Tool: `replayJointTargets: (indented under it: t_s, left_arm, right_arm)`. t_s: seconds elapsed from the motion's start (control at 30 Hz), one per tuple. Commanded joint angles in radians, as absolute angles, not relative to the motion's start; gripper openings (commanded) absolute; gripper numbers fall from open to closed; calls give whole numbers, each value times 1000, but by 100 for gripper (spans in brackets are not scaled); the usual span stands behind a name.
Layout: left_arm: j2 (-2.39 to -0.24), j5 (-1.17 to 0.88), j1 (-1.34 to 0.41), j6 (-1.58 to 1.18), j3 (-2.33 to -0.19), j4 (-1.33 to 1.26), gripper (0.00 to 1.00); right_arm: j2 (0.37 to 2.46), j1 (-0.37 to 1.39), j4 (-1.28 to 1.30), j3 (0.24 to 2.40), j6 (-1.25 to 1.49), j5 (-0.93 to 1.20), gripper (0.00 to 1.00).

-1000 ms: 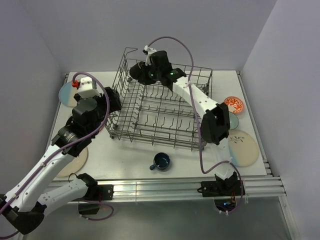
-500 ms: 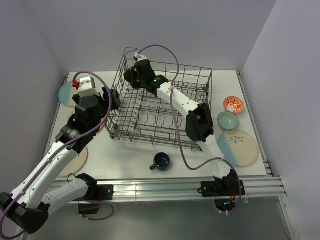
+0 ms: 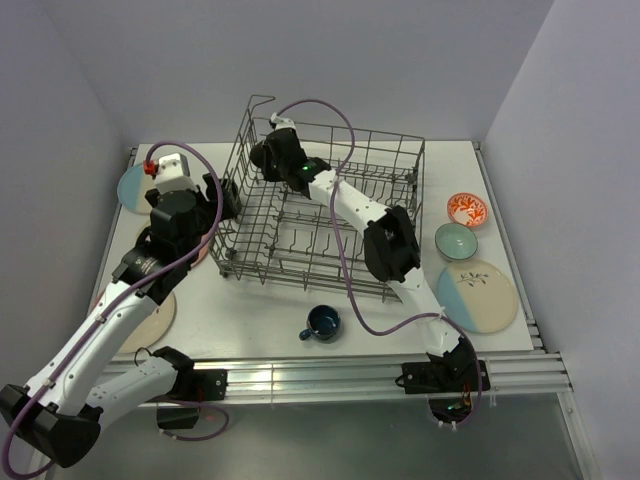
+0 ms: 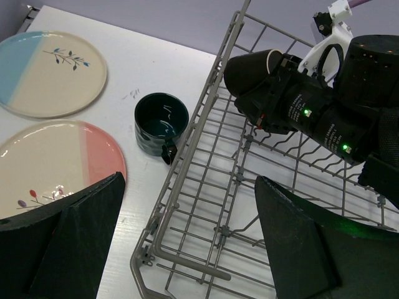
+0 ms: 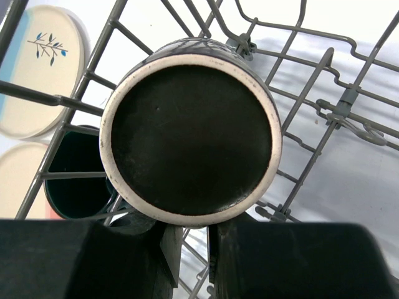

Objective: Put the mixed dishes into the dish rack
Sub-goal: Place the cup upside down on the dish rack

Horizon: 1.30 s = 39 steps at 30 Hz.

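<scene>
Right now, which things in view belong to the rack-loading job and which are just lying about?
Job: grey wire dish rack; dark cream-rimmed mug in right gripper; teal mug; dark blue mug; round two-tone plates; orange-red bowl; pale green bowl.
Just there: purple arm cables; aluminium front rail.

- No word, brand or number can be read in any view.
- Left wrist view: a faint dark scribble (image 4: 129, 94) sits on the white table (image 4: 156, 68), at about ten o'clock from the teal mug (image 4: 161, 123). It may be handwriting, but it is too small to make out.
- The blue-and-cream plate (image 4: 50, 73) and the pink-and-cream plate (image 4: 56, 165) carry only small twig drawings.
- The black wrist housing (image 4: 324, 124), at three o'clock in that view, shows two green lights (image 4: 307, 113) with no legible marking beside them.
</scene>
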State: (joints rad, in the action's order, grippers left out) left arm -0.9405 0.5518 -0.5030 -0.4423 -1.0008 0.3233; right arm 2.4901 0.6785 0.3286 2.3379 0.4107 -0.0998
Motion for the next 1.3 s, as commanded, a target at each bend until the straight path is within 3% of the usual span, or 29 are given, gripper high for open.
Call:
replayJointTargets:
  t_s: [0.0,1.27]
  left_arm:
    - [-940,529,-497,-465,-989,284,92]
    - [-836,572,-497,-558,-916,325,91]
  right_arm:
    - [2490,689,218,2399,417,-137,0]
    - [2554,715,201,2367,334,-232,5]
